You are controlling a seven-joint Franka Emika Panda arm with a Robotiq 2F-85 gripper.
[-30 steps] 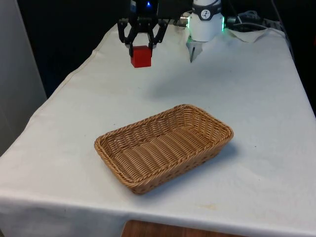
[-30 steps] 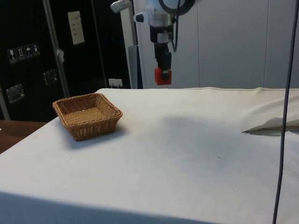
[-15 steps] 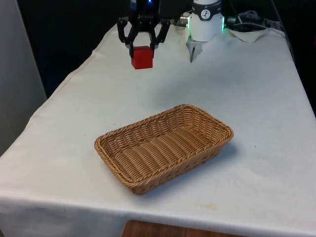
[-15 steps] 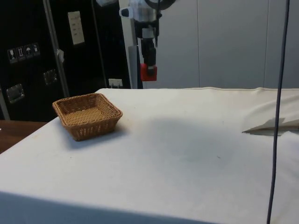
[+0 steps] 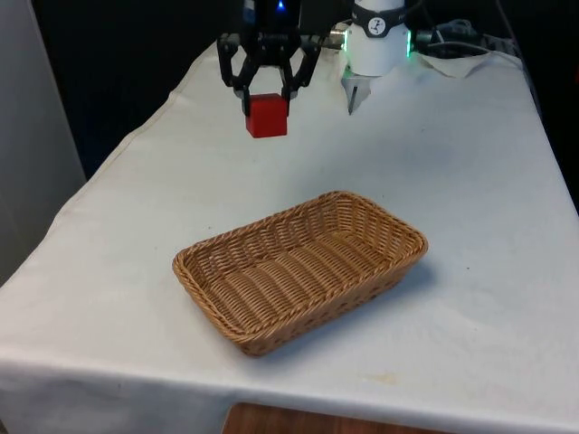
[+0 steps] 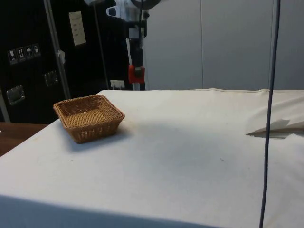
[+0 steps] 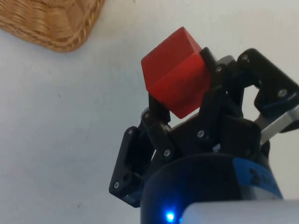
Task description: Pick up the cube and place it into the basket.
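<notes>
End effector (image 5: pixel 267 98) gripping red cube (image 5: pixel 267 116), wicker basket (image 5: pixel 298 269)

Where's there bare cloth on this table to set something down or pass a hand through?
Bare cloth surrounds the wicker basket on every side: wide strips toward the front view's left and right table edges, and a broad stretch between the basket and the robot's end. The only busy spot is above that stretch, where the gripper holds the red cube in the air.
</notes>
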